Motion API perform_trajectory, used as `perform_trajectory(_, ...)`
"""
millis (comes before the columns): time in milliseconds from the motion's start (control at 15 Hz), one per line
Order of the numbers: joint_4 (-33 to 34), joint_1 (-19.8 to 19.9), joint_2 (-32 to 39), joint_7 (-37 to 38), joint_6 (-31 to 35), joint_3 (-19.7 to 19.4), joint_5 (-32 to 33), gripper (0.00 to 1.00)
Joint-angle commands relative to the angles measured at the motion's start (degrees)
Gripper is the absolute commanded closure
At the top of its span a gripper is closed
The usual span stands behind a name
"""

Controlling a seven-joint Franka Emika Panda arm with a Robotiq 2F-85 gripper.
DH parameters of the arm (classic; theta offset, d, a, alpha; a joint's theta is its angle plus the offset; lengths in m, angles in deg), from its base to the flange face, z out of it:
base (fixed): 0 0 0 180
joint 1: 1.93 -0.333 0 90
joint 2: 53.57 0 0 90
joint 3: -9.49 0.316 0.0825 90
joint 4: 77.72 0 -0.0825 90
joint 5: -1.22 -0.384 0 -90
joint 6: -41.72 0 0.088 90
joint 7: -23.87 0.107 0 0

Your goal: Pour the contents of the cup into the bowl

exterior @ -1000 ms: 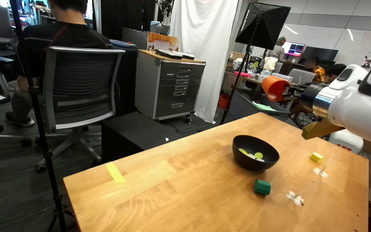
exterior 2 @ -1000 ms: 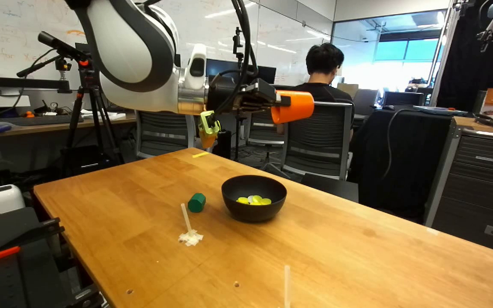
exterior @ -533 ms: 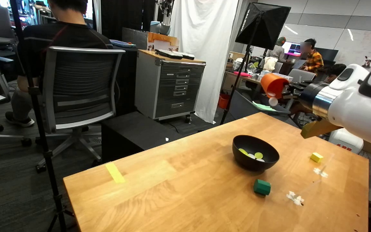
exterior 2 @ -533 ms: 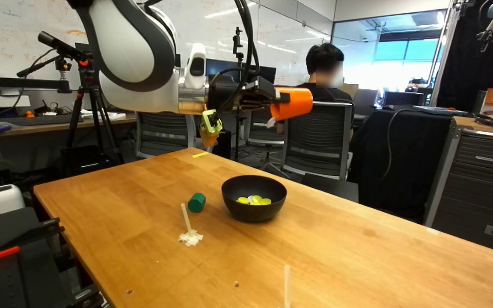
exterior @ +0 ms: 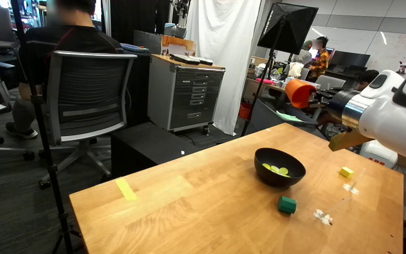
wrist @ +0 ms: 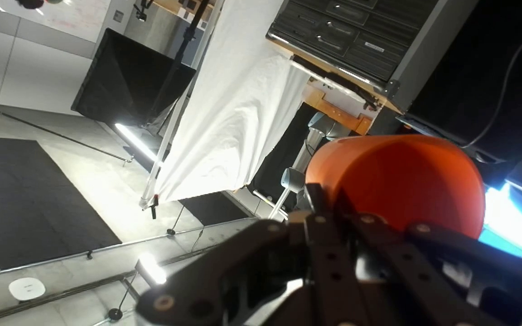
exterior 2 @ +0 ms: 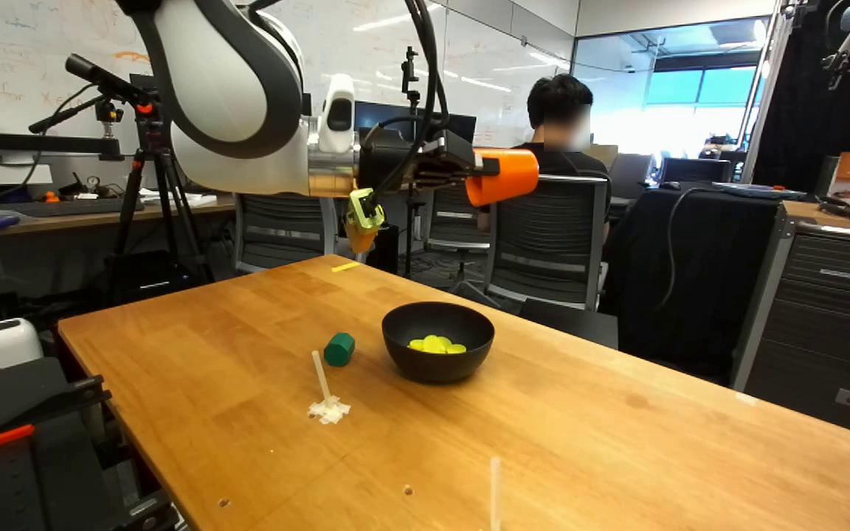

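Pinching the orange cup (exterior 2: 512, 179) by its wall in the gripper (wrist: 332, 201), tipped high above the black bowl (exterior 2: 437, 368) with yellow-green bits (exterior 2: 434, 344) inside; risking, from such height, bouncing any last bits past the rim.

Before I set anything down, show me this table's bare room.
Widest: wooden tabletop between the flat yellow tape strip and the round black bowl. Another patch lies past the bowl, away from the green hexagonal block. Crowded: around that block, the white tape patches and small yellow block; also overhead, where the black gripper holds the orange-red plastic cup.
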State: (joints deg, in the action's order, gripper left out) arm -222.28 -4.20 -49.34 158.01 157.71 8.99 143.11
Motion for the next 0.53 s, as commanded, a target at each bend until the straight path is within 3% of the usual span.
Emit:
perform_trajectory(0,-1.5,0.7,-1.8,1.5,-1.9,1.0,2.3,0.99)
perform_trajectory(467,-1.6,0.7,-1.8,2.0,-2.2,1.0,2.9,0.99)
